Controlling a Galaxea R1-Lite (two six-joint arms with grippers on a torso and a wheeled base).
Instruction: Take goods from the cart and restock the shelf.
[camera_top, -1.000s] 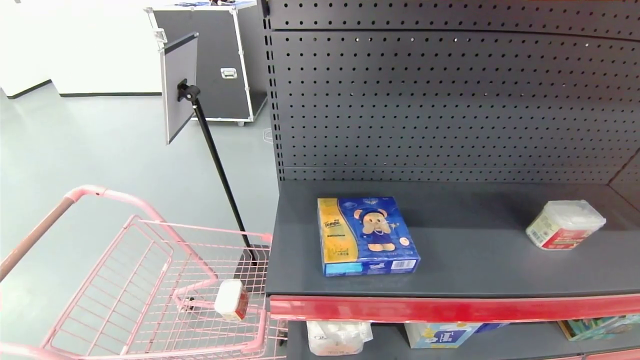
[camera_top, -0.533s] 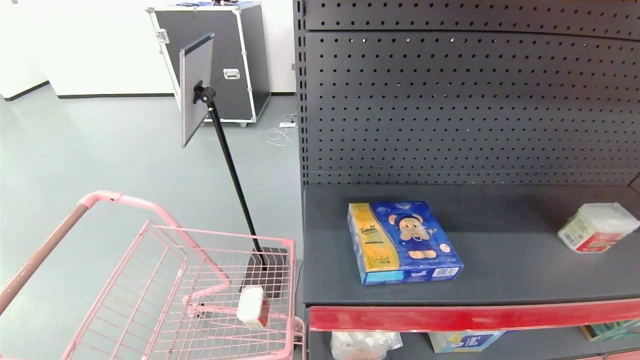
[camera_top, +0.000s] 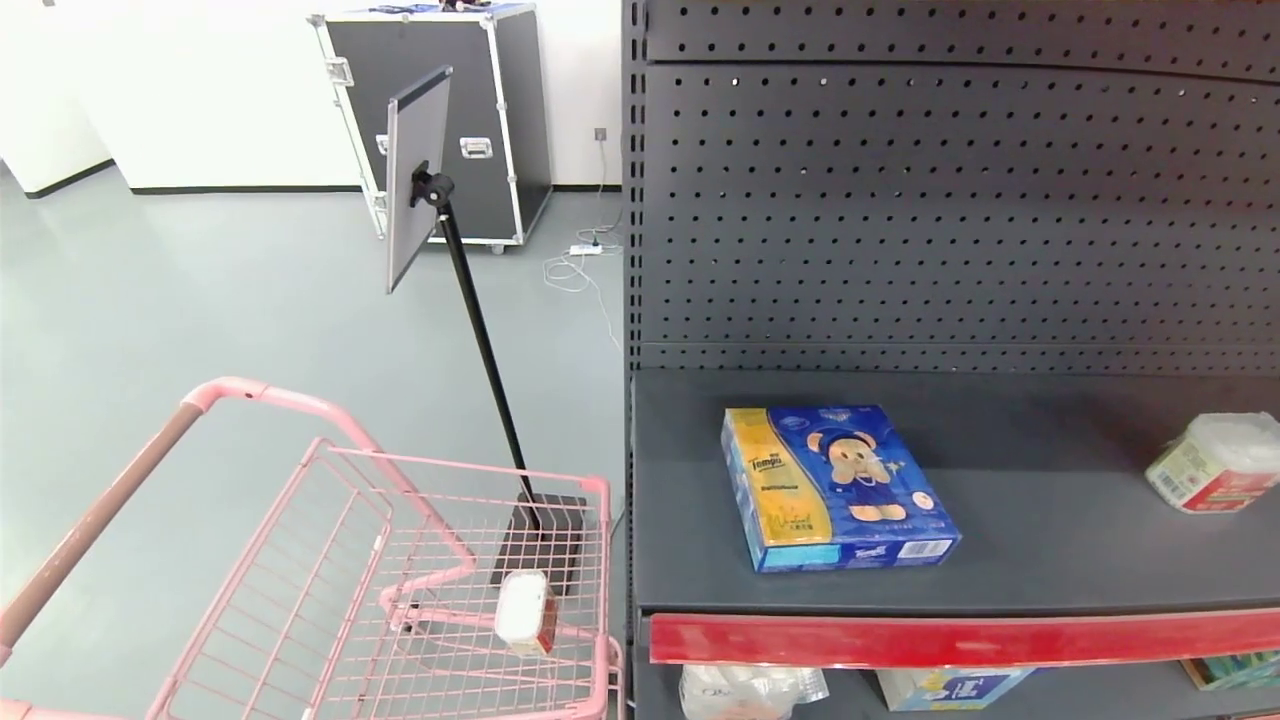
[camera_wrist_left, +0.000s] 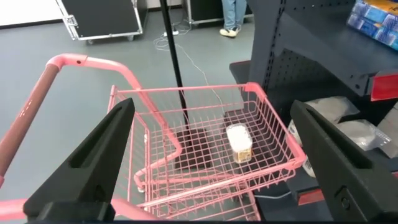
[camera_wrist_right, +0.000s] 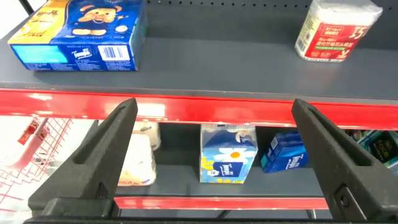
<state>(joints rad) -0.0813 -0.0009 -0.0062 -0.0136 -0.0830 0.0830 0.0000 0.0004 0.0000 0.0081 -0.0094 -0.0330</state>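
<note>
Pink wire cart (camera_top: 460, 466): head view, 7 o'clock, just beside the shelf end. It holds one small white pack (camera_top: 527, 612) with a red label, lying on the basket floor in the corner nearest the shelf.

Dark grey shelf (camera_top: 1050, 560), red strip (camera_top: 960, 637) along its front. A blue tissue box (camera_top: 838, 487) lies flat at 4 o'clock. A white tub (camera_top: 1215, 462) sits at 3 o'clock, well apart from the box.

The left gripper (camera_wrist_left: 211, 106) has its fingers spread wide, holding nothing, above the cart.

The right gripper (camera_wrist_right: 214, 104) has its fingers spread wide, holding nothing, facing the shelf front.

Floor: sign stand (camera_top: 470, 300) at 10 o'clock, flight case (camera_top: 440, 100) at 11 o'clock.
</note>
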